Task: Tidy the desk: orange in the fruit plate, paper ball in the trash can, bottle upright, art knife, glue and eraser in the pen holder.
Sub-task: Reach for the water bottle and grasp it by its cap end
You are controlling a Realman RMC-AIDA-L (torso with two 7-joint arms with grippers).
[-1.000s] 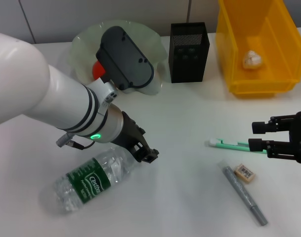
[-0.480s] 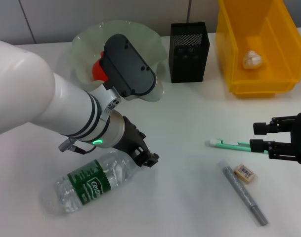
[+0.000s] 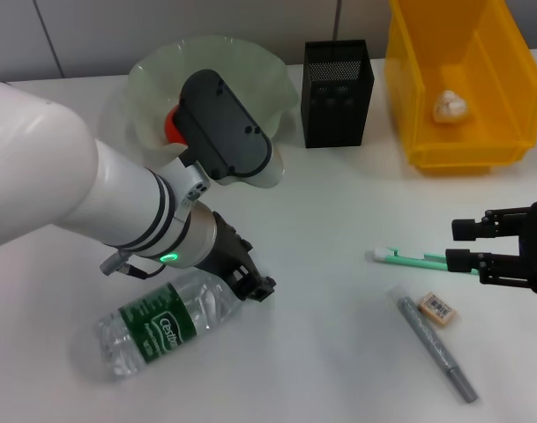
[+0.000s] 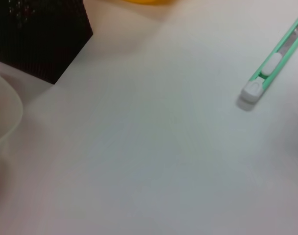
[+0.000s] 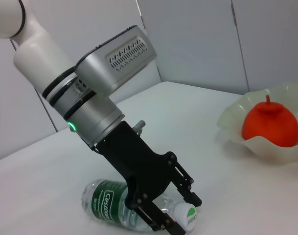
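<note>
The orange (image 3: 172,124) sits in the fruit plate (image 3: 242,62), so that job looks done. The paper ball (image 3: 451,105) lies in the trash can (image 3: 409,88), so that one looks done too.

The bottle (image 3: 162,324) is not up yet. It lies on its side on the counter (image 3: 330,229), in front of the fruit plate, with its cap end pointing toward the pen holder (image 3: 337,92). The left gripper (image 5: 185,220) is down at the cap end. In the right wrist view its fingers sit on both sides of the neck, just behind the white cap. They look close in on it, but it is hard to tell if they are squeezing it yet. Getting the bottle to stand up looks like the job in hand.

Three things are not yet in the pen holder. The art knife (image 3: 409,258), a thin green one, lies well in front of the pen holder, off toward the trash can side. The eraser (image 3: 436,309) is a little nearer the robot than the knife. A grey stick (image 3: 436,349), maybe the glue, lies just beside the eraser.

The right gripper (image 3: 462,243) waits with its fingers apart, holding nothing, well above one end of the knife.
</note>
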